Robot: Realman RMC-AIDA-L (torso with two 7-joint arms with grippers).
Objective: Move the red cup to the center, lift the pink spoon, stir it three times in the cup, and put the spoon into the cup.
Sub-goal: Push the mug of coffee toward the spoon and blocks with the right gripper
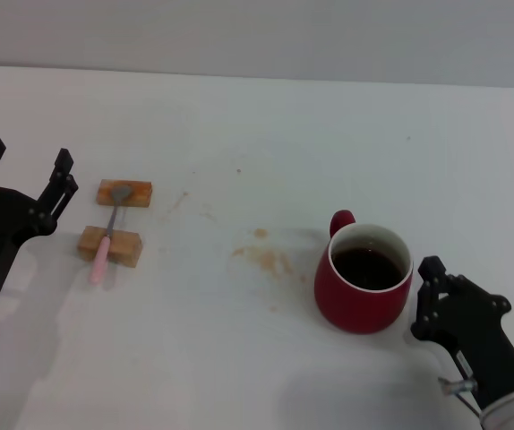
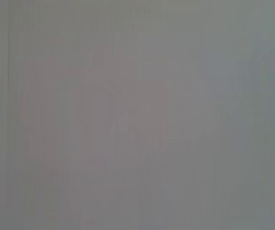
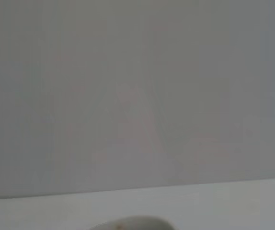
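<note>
The red cup [image 1: 363, 291] stands right of the table's middle, with dark liquid inside and its small handle pointing away from me. The pink spoon [image 1: 107, 239] lies at the left across two small wooden blocks, its grey bowl on the far block [image 1: 124, 193] and its pink handle over the near block [image 1: 110, 245]. My left gripper [image 1: 26, 166] hovers open just left of the blocks, holding nothing. My right gripper [image 1: 436, 287] sits low, close beside the cup's right side. Neither wrist view shows the spoon or any fingers.
Brownish stains [image 1: 264, 258] mark the white table [image 1: 257, 143] between the blocks and the cup. A grey wall runs behind the table's far edge. The left wrist view holds only blank grey; the right wrist view shows wall above a strip of table [image 3: 223, 201].
</note>
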